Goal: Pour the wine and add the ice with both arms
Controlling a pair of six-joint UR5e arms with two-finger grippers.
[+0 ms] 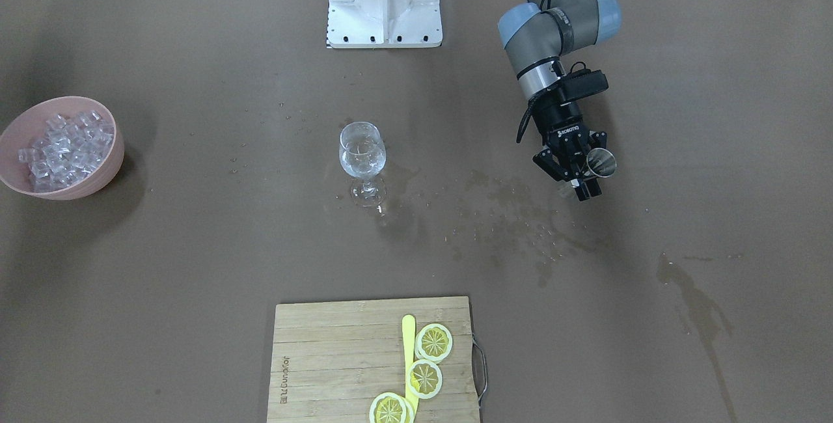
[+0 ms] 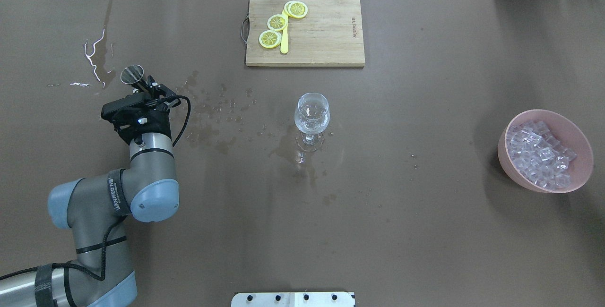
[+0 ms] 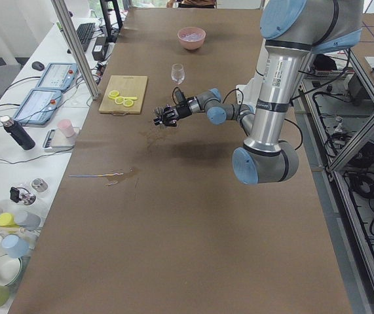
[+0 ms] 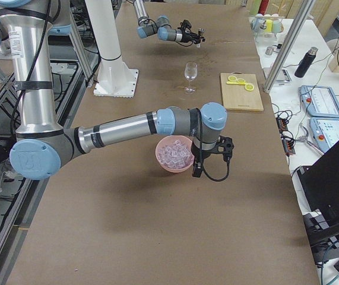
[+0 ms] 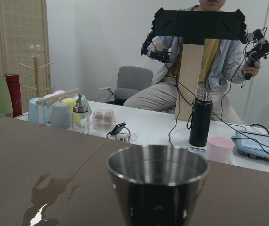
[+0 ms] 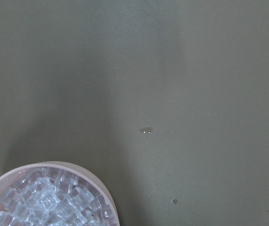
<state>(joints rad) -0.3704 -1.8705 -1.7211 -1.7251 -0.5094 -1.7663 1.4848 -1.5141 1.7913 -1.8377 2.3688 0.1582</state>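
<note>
The brown tabletop is wet. Dark stains and droplets spread between the glass and the left arm, and a longer streak lies nearer the tabletop's left end. Benches alongside carry cups, tablets and a dark bottle. The left wrist view shows a seated person holding controllers.

A white post base stands at the robot's edge. At the far edge, one board holds four lemon slices and one yellow stick.

The one glass stands upright mid-tabletop, between the left arm and the bowl, with the wine in it. The ice is heaped in the single pink bowl near the right end.

The left jaws pinch one steel cup, held upright above the stains, well apart from the glass.

The right arm shows only from the right side, where its wrist overlaps the bowl. The right jaws are spread.
</note>
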